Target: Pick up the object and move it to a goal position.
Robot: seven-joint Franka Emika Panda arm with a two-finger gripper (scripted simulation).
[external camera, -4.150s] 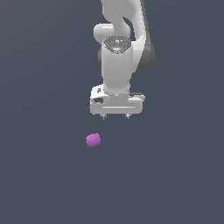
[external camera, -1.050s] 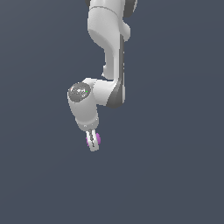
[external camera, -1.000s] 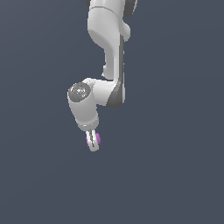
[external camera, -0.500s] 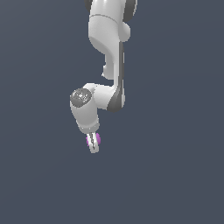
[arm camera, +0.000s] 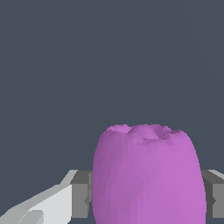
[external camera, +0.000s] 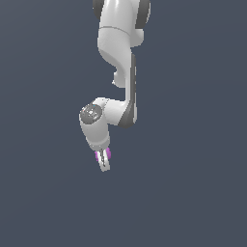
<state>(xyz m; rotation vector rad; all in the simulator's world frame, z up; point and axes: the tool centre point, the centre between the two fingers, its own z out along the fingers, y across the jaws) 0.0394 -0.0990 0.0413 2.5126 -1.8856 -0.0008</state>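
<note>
The object (external camera: 108, 154) is a small magenta-purple lump, between the open fingers of my white gripper (external camera: 104, 163) below the bent arm in the exterior view. Only slivers of purple show on either side of the fingers there. In the wrist view the object (arm camera: 148, 175) fills the space between both grey finger pads (arm camera: 80, 196), rounded and barrel-shaped with a dimpled end. My gripper is still open around it and tilts toward the exterior view's right.
A plain dark grey surface (external camera: 193, 193) lies all around. The white arm (external camera: 120, 62) comes down from the top of the exterior view, with its elbow link bent beside the wrist.
The gripper, not yet holding the object, has drifted a little toward the exterior view's right and downward over the last second. Earlier the object lay loose on the surface under the open gripper.
</note>
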